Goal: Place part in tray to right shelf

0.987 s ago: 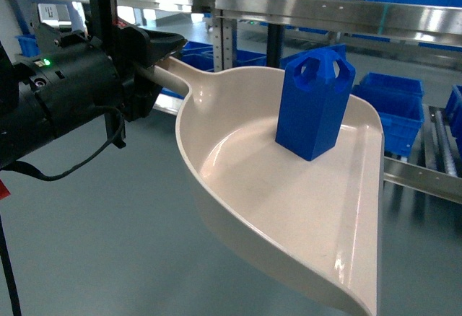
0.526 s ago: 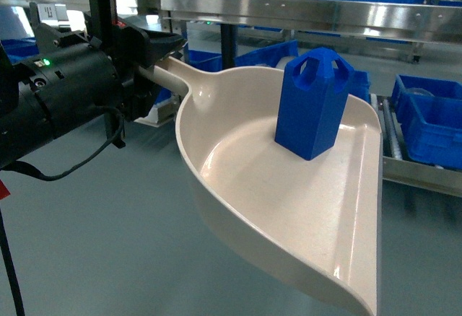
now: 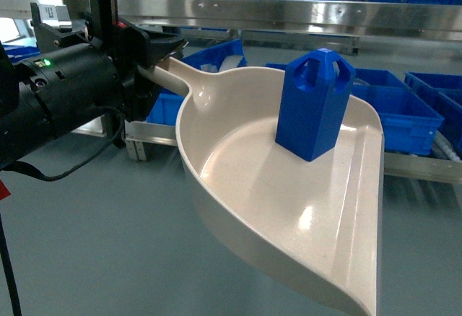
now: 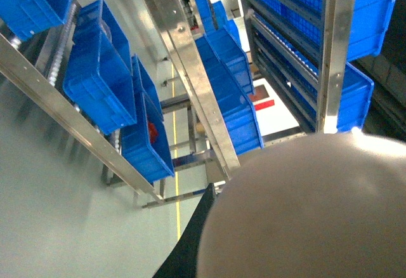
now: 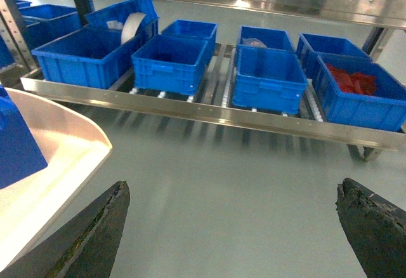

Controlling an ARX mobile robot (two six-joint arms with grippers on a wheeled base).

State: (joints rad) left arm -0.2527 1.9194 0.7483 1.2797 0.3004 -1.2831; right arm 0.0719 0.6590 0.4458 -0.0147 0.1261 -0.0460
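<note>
Steel shelf with blue crates on roller tracks.

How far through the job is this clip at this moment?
Done: the part stands upright inside the tray. In hand: the left gripper holds the tray by its handle, above the floor, facing the shelf of blue crates. The right gripper is open and empty. Left: setting the part on the shelf.
</note>
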